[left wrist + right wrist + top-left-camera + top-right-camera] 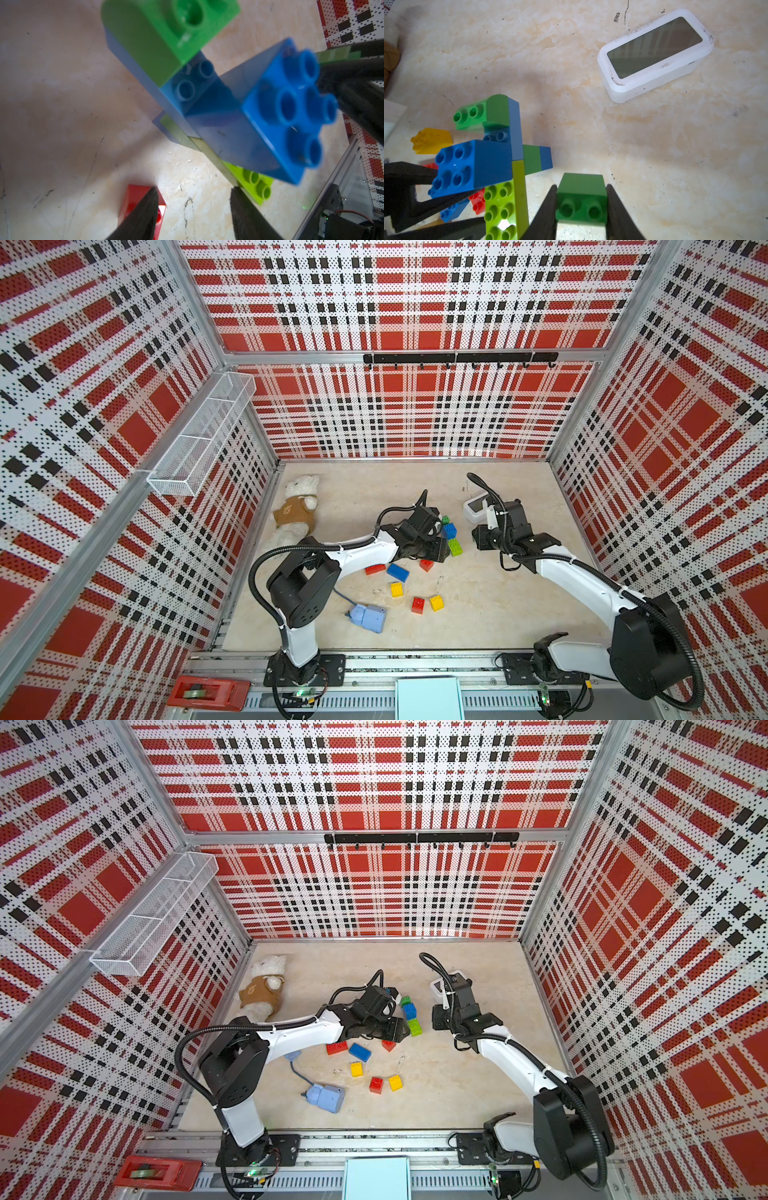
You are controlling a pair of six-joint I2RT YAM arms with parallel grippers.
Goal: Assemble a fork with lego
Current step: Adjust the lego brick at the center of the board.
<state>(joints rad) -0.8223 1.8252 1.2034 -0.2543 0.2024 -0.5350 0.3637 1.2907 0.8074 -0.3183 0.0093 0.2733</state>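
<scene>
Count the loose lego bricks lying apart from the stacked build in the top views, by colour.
red bricks: 3
yellow bricks: 2
blue brick: 1
Total: 6
Any bricks hidden under the left arm cannot be counted.

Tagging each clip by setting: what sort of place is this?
Probably a robot test cell: perforated walls on an aluminium frame enclose the tabletop, the left arm and right arm bolt to its front rail, and lego bricks and a teddy bear lie as props.

Marbled tabletop [498, 614] — lego [397, 572]; teddy [297, 510]; clock [473, 506]
</scene>
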